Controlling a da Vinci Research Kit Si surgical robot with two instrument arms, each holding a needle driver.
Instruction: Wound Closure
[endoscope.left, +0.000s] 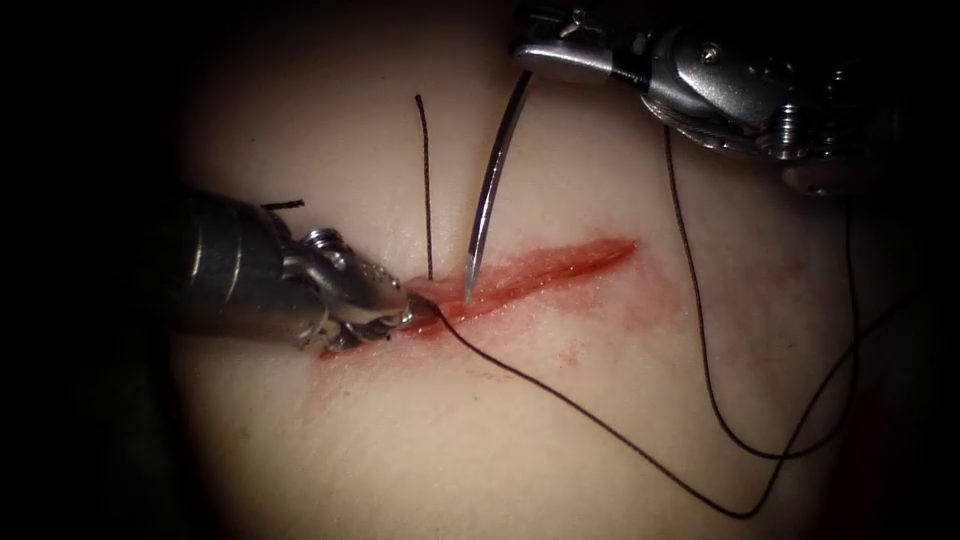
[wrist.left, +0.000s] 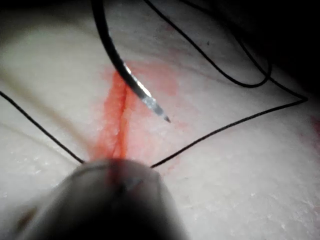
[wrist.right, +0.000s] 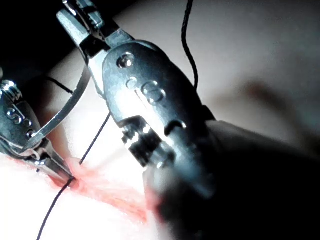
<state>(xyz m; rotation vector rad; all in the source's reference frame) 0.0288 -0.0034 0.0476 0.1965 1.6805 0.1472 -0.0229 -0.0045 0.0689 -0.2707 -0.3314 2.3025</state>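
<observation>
My right tool (endoscope.left: 527, 56) hangs above the cut (endoscope.left: 540, 272), its jaws shut on the curved needle (endoscope.left: 492, 180) near its back end. The needle arcs down and its tip rests at the cut's upper edge; I cannot see it buried in the tissue (endoscope.left: 560, 150). In the left wrist view the needle (wrist.left: 131, 80) ends free over the tissue beside the cut (wrist.left: 116, 125). My left tool (endoscope.left: 403, 303) lies at the cut's left end, jaws shut on the tissue lip where the thread (endoscope.left: 600, 420) comes out. The right wrist view shows my right tool (wrist.right: 75, 22) gripping the needle (wrist.right: 65, 110) and the left tool (wrist.right: 65, 176) pinching the lip.
Dark thread sweeps from the cut to the lower right, then loops up behind the right tool. A cut thread tail (endoscope.left: 425, 180) stands up just left of the needle. A short thread end (endoscope.left: 285, 205) lies by the left tool's shaft. Red fluid stains the tissue around the cut.
</observation>
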